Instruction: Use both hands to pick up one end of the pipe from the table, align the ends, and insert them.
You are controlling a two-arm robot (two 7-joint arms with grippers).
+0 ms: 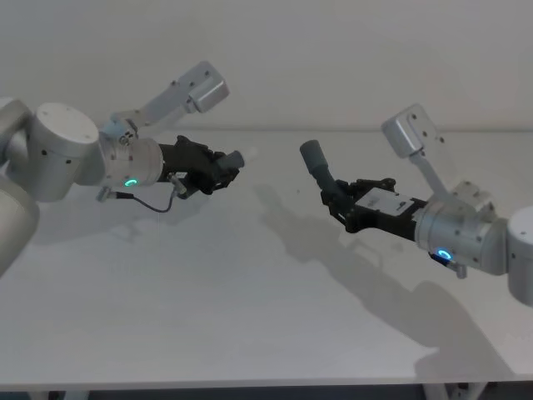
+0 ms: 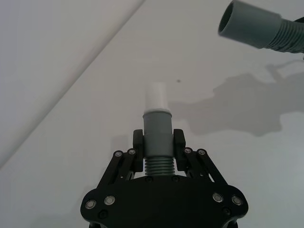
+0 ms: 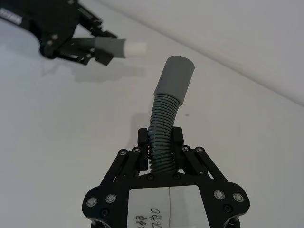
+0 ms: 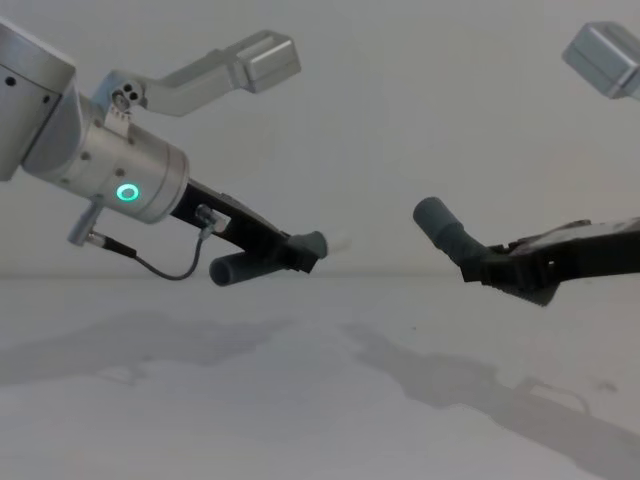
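Both pipe pieces are held in the air above the white table [image 1: 250,317]. My left gripper [image 1: 223,173] is shut on one dark grey ribbed piece [image 2: 157,137], whose narrow whitish tip [image 2: 155,97] points towards the other arm. My right gripper [image 1: 335,200] is shut on the ribbed middle of the second piece [image 3: 164,137]; its wide smooth grey cuff [image 3: 175,77] rises up and towards the left arm. In the left wrist view the open mouth of that cuff [image 2: 247,24] shows. A clear gap separates the tip [image 1: 246,156] and the cuff [image 1: 315,156], and the two are not in line.
The arms' shadows fall on the table [image 4: 300,400] beneath them. A white wall [image 1: 333,58] rises behind the table's far edge. A small dark speck [image 2: 178,80] marks the surface.
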